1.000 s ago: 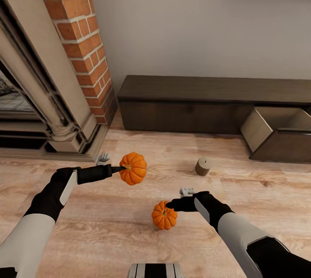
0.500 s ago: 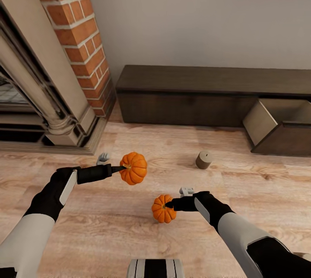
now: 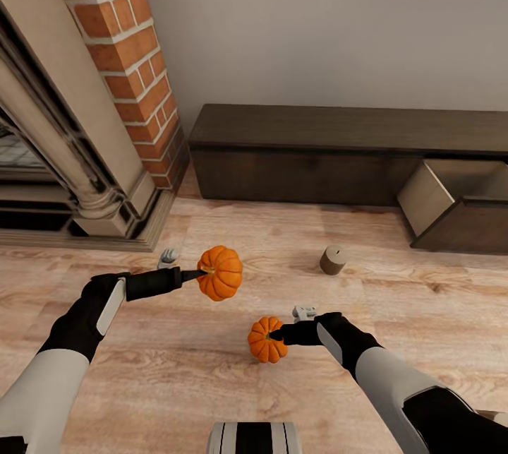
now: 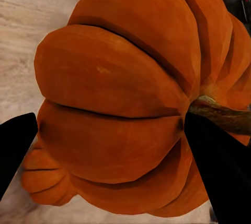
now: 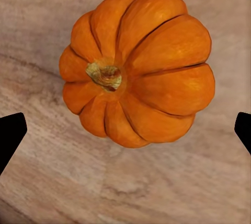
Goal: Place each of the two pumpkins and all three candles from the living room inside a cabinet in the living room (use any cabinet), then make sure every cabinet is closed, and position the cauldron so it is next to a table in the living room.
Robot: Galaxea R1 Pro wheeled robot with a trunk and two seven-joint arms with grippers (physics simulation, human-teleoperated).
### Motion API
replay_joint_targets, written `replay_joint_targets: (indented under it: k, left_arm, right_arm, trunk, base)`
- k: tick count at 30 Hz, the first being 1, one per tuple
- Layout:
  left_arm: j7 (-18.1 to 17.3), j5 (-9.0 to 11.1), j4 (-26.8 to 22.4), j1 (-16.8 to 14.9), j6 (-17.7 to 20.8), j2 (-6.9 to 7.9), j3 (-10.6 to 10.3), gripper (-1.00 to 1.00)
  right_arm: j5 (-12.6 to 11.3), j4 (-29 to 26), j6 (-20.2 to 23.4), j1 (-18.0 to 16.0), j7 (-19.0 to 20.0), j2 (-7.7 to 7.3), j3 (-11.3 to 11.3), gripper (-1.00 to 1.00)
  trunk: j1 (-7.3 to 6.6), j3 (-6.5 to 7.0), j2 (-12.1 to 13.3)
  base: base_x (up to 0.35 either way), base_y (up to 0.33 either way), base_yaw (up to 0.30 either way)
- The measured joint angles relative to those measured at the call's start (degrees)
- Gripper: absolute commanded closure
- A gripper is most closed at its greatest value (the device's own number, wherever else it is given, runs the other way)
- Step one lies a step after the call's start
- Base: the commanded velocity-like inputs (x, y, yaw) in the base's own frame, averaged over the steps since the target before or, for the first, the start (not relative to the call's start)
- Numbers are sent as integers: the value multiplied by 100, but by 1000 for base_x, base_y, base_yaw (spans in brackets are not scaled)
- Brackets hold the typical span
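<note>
Wood floor runs up to the cabinet (image 3: 353, 157), whose right-end drawer (image 3: 458, 214) stands pulled out. Left gripper (image 3: 192, 274) is clenched on one pumpkin (image 3: 220, 272), held above the floor, stem sideways toward the gripper. Right gripper (image 3: 279, 333) is spread wide at the second pumpkin (image 3: 266, 339); that pumpkin rests on the floor, stem up. One candle (image 3: 332, 260) stands upright near the cabinet front. Likely risk: the round, ribbed pumpkin rolling off as the fingers close.
</note>
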Motion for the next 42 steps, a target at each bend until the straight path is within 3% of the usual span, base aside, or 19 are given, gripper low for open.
replay_joint_targets:
  k: [8, 25, 42]
  left_arm:
    - [-86, -13, 29, 0, -495, -8, 7, 100]
    - [-88, -22, 38, 0, -523, -9, 12, 100]
    - [-114, -36, 31, 0, -507, 0, 17, 100]
  right_arm:
    - [0, 0, 0, 0, -8, 0, 3, -100]
    - [0, 0, 0, 0, -29, 0, 0, -100]
    - [10, 0, -8, 0, -45, 0, 0, -100]
  trunk:
    - [0, 0, 0]
    - [0, 0, 0]
    - [44, -376, -23]
  base:
    - [0, 0, 0]
    - [56, 43, 0]
    - [0, 0, 0]
